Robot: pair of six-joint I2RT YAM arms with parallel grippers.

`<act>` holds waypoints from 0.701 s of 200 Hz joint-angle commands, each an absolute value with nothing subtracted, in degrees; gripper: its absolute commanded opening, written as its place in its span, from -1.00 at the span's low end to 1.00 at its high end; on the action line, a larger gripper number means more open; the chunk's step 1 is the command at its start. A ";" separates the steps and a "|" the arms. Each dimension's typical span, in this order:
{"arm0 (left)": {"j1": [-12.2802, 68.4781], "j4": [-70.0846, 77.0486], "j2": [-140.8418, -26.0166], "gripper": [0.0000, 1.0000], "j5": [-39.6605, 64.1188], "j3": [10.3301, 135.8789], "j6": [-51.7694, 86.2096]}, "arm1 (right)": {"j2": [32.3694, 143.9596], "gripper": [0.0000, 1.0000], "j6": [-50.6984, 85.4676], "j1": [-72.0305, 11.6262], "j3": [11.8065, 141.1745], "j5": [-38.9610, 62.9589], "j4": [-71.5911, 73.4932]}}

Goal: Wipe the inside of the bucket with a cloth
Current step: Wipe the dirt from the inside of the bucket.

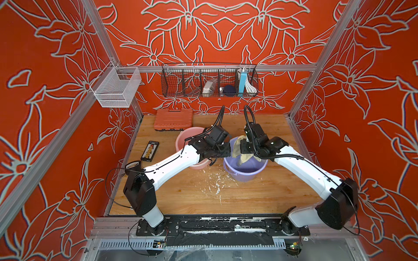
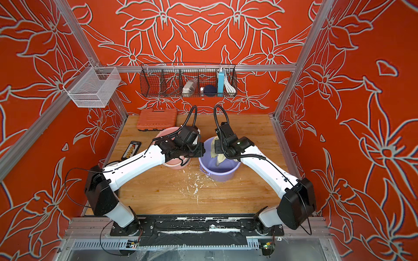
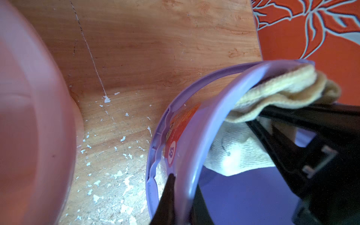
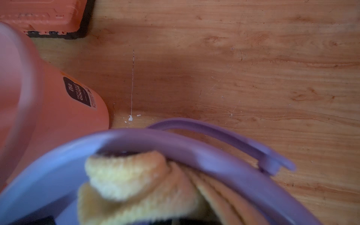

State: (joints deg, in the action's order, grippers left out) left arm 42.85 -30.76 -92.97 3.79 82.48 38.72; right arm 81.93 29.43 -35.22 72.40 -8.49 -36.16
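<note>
Top views.
- wooden table: white paint chips scattered in front of the buckets.
- purple bucket: upright at mid-table, seen in both top views.
- pink bucket: upright, just beside the purple bucket on the robot's left, partly under the left arm.
- cloth: pale yellow-beige and bunched, at the far side of the purple bucket's mouth, hanging down inside.
- left gripper: at the purple bucket's rim, on the side facing the pink bucket.
- right gripper: reaching down into the purple bucket with the cloth, mostly hidden by its wrist.
- orange tool case: closed, at the table's far edge.
- black bit holder: flat, near the table's left edge.
- black wire basket and white mesh basket: hung on the frame rails.

Left wrist view.
- left gripper: one dark finger outside the purple rim and one inside, jaws pinched narrow on the bucket wall.
- bucket handle: lowered along the outside.
- cloth: draped over the black right gripper, inside the bucket.

Right wrist view.
- cloth: folded, filling the foreground just inside the purple rim.
- right gripper: fingers hidden behind the cloth, closed tight on it.
- pink bucket and orange tool case: beyond the rim.
</note>
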 commanded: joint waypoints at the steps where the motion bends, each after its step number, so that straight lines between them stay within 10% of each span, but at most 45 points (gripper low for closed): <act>1: 43.41 -29.25 -90.92 -1.00 8.08 83.15 39.95 | 83.37 -1.00 31.55 -34.80 74.31 -7.14 -32.28; 140: 43.51 -34.02 -94.00 -1.00 3.96 86.86 37.20 | 87.97 -1.00 19.16 -34.90 77.34 25.37 -31.18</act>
